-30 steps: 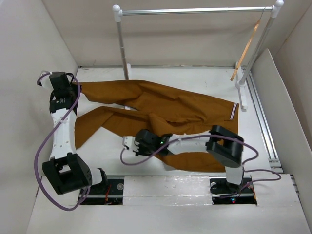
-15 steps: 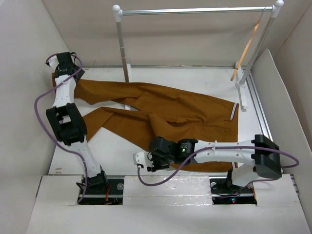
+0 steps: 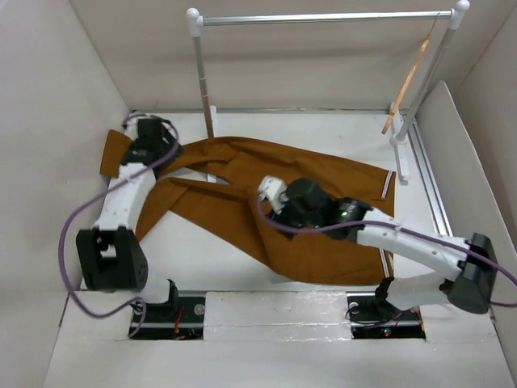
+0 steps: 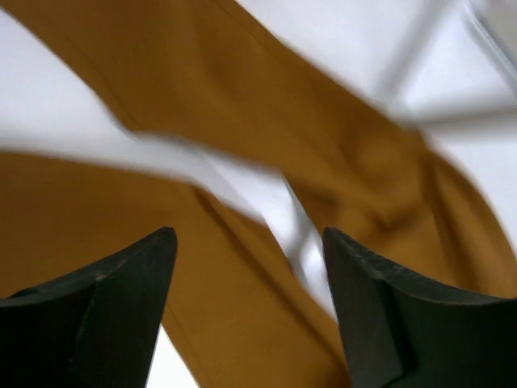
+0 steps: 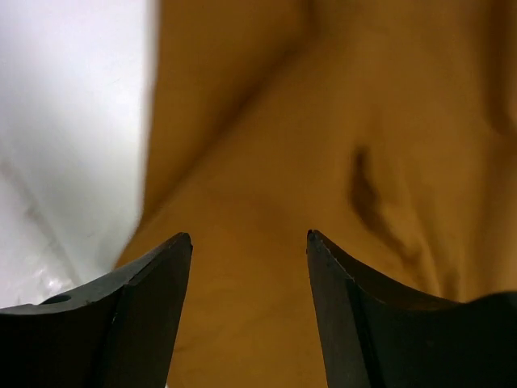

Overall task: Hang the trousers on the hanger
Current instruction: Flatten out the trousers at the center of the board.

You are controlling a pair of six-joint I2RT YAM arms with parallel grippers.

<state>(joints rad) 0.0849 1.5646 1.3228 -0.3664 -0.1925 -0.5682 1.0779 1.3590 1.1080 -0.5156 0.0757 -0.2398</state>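
Two legs of the trousers (image 3: 339, 174) lie spread flat on the surface (image 3: 194, 250), under the silver rail (image 3: 323, 16) and in front of it. The waistband end points toward the rail's right post and the leg ends toward its left post. The hanger (image 3: 408, 81) hangs tilted from the right end of the rail, well apart from the cloth. I judge the task is at its beginning, because no part of the garment is on the crossbar yet.

The left fingers (image 4: 113, 315) are spread apart and hold nothing. This view is blurred, but it shows brown cloth under them and a strip of white surface between the two legs. From above, this arm is to the left of the left post of the rail, over the leg ends, probably because a leg must be taken there.

The right fingers (image 5: 137, 323) are also apart and empty. They hover over the cloth where its edge meets the white surface, in front of the middle of the rail.

The cloth is soft and wide, so I think it must be folded or gathered before it goes over the thin crossbar. The hanger hangs free on the rail and could swing when pushed.
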